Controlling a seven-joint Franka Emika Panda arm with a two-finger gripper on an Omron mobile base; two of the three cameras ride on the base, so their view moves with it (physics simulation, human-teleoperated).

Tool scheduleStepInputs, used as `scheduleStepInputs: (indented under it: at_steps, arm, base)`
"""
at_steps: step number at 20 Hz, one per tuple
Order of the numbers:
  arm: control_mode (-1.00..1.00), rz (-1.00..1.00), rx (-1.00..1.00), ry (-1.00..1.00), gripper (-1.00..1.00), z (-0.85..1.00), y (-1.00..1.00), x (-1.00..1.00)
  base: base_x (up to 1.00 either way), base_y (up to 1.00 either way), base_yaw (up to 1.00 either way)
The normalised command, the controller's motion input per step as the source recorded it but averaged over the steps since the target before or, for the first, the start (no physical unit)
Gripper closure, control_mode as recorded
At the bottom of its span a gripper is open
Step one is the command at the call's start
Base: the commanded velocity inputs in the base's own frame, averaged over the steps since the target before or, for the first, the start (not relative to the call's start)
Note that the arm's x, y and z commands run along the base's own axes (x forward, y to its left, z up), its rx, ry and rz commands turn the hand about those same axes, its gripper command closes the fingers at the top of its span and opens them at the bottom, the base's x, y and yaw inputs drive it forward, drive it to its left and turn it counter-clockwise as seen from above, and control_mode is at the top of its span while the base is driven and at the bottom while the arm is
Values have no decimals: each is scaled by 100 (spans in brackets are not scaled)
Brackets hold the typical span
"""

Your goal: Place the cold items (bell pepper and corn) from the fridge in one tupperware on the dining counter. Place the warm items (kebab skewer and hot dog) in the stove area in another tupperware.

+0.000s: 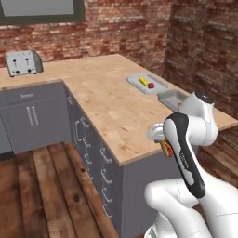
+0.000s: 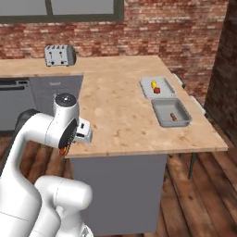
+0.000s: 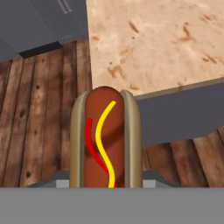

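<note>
My gripper [image 3: 106, 186] is shut on the hot dog [image 3: 106, 140], a sausage in a bun with red and yellow sauce lines; the bun hides the fingertips. It hangs over the wooden floor just off the dining counter's [image 3: 153, 39] near edge, beside my forearm [image 1: 166, 148] [image 2: 63, 150]. Far across the counter [image 2: 120, 111] lies the pale tupperware [image 2: 147, 89] [image 1: 135, 80] holding the yellow corn [image 2: 153, 84] [image 1: 143, 81] and the red bell pepper [image 2: 157, 90] [image 1: 151, 86]. Next to it the darker tupperware [image 2: 164, 109] [image 1: 169, 98] holds the brown kebab skewer [image 2: 174, 116].
A steel toaster [image 1: 23, 62] [image 2: 59, 55] stands on the back counter by the brick wall. Grey drawers with handles [image 1: 88, 139] line the counter's side. Wooden floor [image 3: 43, 122] lies below the hand. A chair leg [image 2: 192, 162] stands at the counter's right end.
</note>
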Motion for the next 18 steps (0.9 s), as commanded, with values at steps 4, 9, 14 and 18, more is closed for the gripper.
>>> scheduleStepInputs:
  at_steps: [4, 9, 14, 18]
  arm:
    - [100, 0, 0, 0, 100, 0, 0, 0]
    - [100, 0, 0, 0, 100, 0, 0, 0]
    - [100, 0, 0, 0, 100, 0, 0, 0]
    - [100, 0, 0, 0, 100, 0, 0, 0]
  base:
    - [0, -100, 0]
    - [24, -97, 0]
    - [56, -70, 7]
    - [92, -19, 31]
